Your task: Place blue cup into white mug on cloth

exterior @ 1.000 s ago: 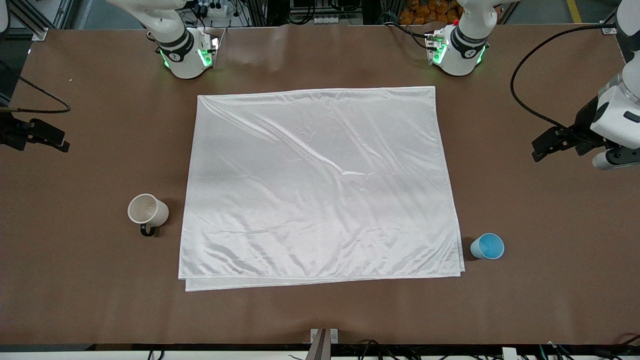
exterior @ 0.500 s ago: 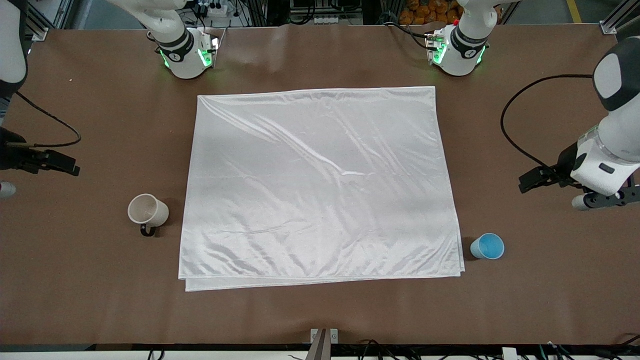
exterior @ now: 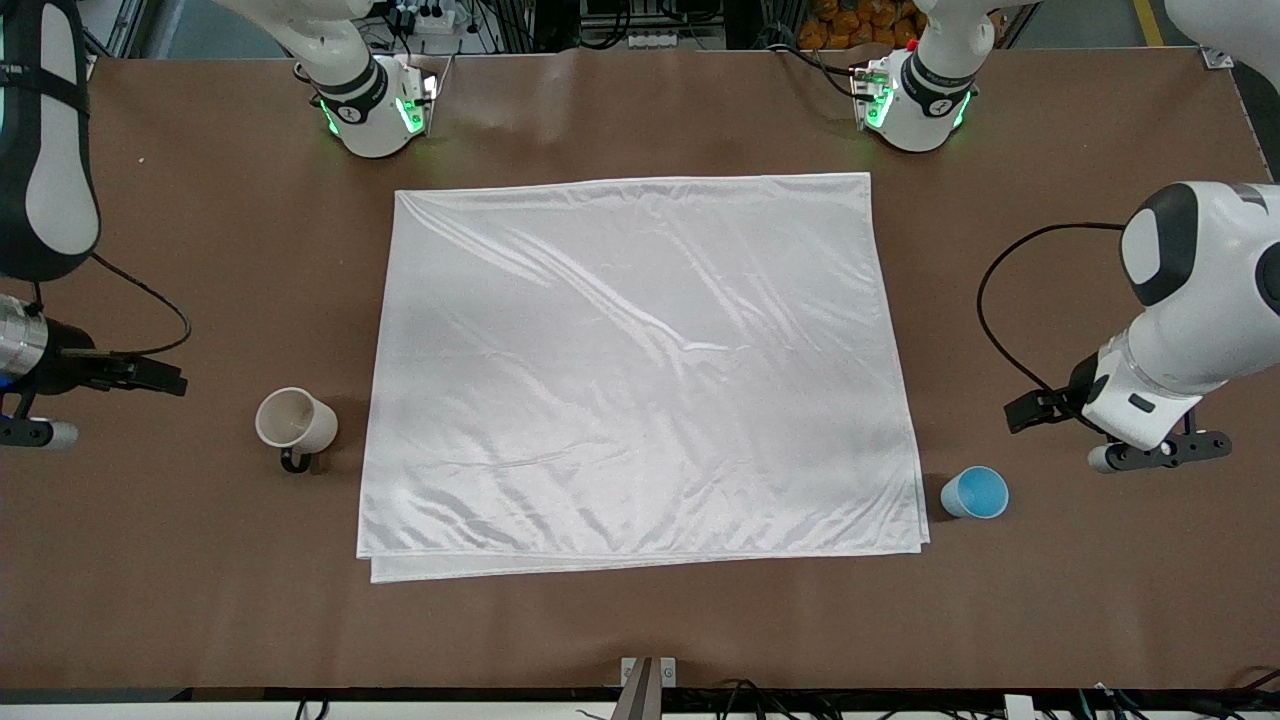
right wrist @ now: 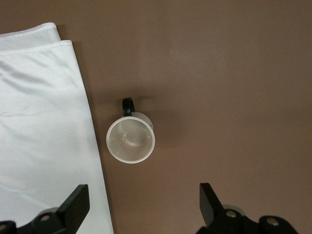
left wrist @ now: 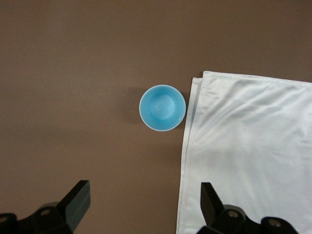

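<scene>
Left tool [left wrist: 141, 207] spread wide, empty, over desk [exterior: 1100, 600] by blue cup [exterior: 975, 493] near the left arm's end; right tool [right wrist: 141, 204] likewise by white mug [exterior: 294, 421] near the right arm's end.

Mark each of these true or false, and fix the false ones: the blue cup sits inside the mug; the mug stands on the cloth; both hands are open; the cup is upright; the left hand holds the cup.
1. The blue cup sits inside the white mug. False: they stand apart, at opposite ends of the cloth.
2. The mug stands on the cloth. False: it stands on the bare table beside the cloth.
3. Both hands are open. True: the left hand and the right hand both show spread fingers.
4. The cup is upright. True: its open mouth faces up.
5. The left hand holds the cup. False: it is empty, up in the air near the cup.
</scene>
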Robot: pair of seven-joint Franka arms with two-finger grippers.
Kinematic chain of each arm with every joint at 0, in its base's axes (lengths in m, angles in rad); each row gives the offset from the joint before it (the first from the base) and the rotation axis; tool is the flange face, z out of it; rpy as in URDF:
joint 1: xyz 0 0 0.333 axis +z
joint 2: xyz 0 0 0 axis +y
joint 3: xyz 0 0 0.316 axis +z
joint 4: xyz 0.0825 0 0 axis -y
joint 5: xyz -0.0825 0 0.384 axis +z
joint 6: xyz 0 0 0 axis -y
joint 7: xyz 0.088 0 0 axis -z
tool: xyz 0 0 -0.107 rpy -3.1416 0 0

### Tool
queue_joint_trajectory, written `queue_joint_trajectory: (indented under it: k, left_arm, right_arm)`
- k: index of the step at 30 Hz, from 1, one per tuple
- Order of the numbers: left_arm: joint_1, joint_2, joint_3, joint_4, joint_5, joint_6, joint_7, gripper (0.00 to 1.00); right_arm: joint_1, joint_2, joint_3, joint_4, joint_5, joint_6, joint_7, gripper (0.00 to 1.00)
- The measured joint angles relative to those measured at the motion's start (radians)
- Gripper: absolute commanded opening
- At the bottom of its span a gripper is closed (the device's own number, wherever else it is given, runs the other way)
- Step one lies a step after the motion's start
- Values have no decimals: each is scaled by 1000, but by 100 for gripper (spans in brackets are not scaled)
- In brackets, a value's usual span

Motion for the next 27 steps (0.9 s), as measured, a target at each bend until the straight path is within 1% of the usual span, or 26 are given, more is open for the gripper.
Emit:
queue_joint_trajectory:
  k: [4,10,19,27]
  left_arm:
    - [1,24,1,-1,1,22,0,100]
    - [3,67,2,-1,2,63,0,100]
    - [4,138,5,-1,2,148,0,100]
    - [5,204,10,0,2,232,0,100]
  right_arm:
    - [-1,59,-6,38,1,17,0,100]
    - [3,126,-4,66,13,84,0,100]
    - [38,186,2,73,22,164,0,100]
    - [61,234,2,74,22,184,0,100]
